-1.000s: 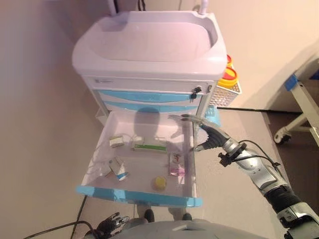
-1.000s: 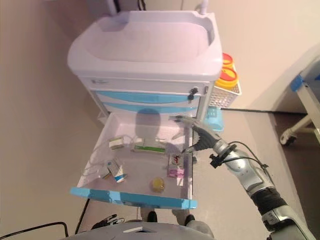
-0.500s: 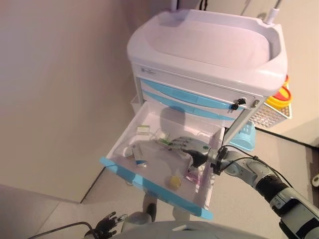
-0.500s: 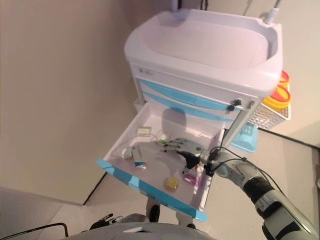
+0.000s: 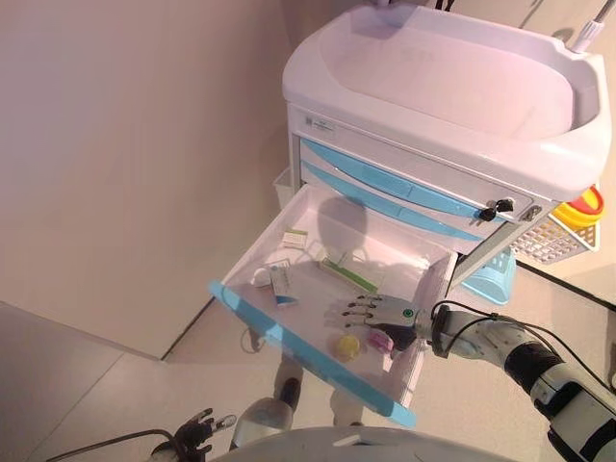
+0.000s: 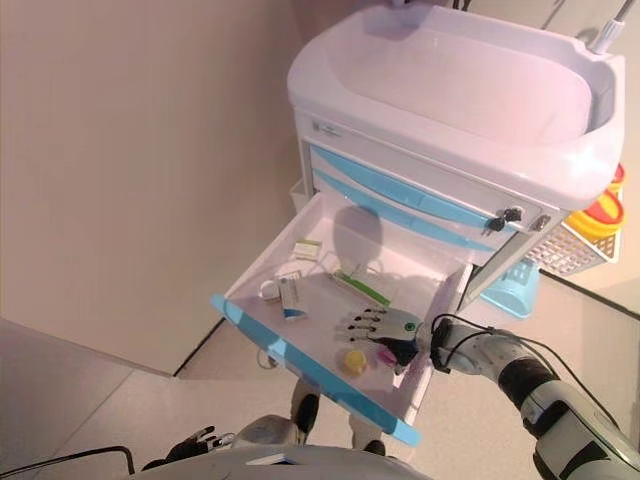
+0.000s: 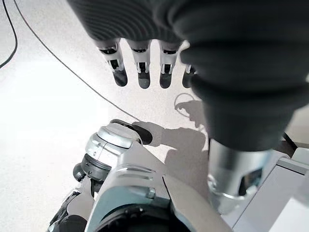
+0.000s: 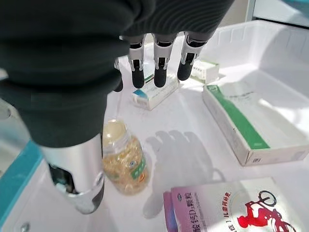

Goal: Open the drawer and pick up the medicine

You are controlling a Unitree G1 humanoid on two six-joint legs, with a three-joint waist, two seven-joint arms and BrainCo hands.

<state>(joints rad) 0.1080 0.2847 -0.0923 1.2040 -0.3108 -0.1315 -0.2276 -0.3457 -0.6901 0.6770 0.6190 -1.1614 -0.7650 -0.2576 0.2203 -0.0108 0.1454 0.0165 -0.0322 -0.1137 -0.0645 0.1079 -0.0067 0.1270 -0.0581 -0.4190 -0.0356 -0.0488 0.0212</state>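
Drawer standing open. You're hovering right hand inside, fingers spread, gripping nothing, poised over bottle and pink box for grab. Left hand hanging low, relaxed, empty.

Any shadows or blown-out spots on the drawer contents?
Right wrist view: right robot hand casts a finger-shaped shadow on the white drawer floor beside the small yellow pill bottle; green-striped white box sits in bright light. Left eye view: a rounded shadow darkens the drawer's back.

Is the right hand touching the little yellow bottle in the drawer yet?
Apart. The right wrist view shows the right hand open above the drawer floor, its shadow falling beside the yellow bottle, no finger on it.
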